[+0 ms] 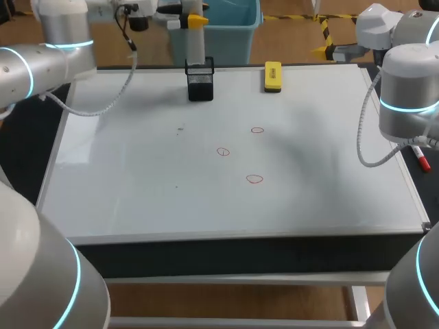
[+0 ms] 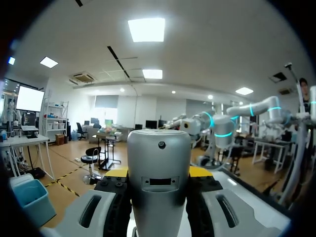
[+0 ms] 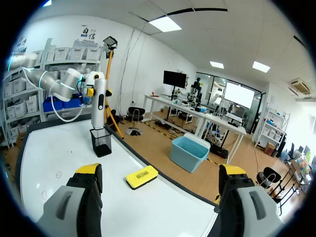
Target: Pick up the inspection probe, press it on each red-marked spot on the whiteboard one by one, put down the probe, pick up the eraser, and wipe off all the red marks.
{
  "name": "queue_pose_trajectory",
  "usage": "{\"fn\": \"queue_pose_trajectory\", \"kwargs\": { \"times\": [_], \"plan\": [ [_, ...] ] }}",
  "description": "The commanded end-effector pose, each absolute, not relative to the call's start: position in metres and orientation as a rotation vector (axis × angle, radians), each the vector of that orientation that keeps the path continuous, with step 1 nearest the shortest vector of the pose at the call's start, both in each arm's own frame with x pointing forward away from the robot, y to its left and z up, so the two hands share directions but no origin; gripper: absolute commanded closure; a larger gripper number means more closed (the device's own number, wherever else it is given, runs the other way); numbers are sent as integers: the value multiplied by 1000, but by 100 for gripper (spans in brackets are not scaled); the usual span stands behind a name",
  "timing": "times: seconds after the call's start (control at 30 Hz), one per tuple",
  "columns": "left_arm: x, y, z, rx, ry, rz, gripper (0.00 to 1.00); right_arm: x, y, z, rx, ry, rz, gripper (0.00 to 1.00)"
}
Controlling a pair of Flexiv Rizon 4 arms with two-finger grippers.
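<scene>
Left pincer (image 2: 158,174): closed on the probe (image 2: 159,148). A dark pad presses against each side of it, and the yellow tips (image 2: 200,171) show just behind it.
Probe: a grey cylinder held upright, straight above the holder (image 1: 200,79). Its lower end is at the holder's mouth; I cannot tell whether it dips inside.
Holder: a black mesh cup standing on the whiteboard (image 1: 137,178), close to the board's far edge.
Left arm (image 1: 48,58): comes in from the far left corner and reaches across to the spot above the holder.
Right pincer (image 3: 160,170): fingers spread wide, nothing touching them. It is well to the right of the holder and faces back toward it.
Right arm (image 1: 409,89): stands at the board's right side, well apart from the holder.
Eraser (image 1: 273,76): a yellow block lying flat on the whiteboard, near the holder on its right and along the same far edge. In the right wrist view it lies ahead of the open fingers, in line with the gap and apart from both.
Red marks (image 1: 223,151): three small red rings on the board, on the near side of the holder and slightly to its right, each apart from the others.
Red pen (image 1: 420,159): lies beside the board's right edge, far from the holder, partly hidden by the right arm.
</scene>
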State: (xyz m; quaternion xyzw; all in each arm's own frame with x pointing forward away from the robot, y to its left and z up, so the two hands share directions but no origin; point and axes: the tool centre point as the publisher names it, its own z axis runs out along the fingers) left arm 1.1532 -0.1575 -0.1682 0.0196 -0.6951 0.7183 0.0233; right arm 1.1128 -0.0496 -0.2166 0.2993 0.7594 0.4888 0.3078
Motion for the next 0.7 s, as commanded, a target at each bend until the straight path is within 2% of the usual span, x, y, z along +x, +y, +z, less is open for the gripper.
{"fn": "queue_pose_trajectory", "kwargs": {
  "times": [0.03, 0.7],
  "plan": [
    [1136, -145, -150, 149, -2261, 2209, 100, 1113, -50, -217, 791, 2009, 1293, 0],
    [1107, -70, -163, 270, -2330, 2329, 100, 1113, -50, -217, 791, 2009, 1293, 0]
  ]
}}
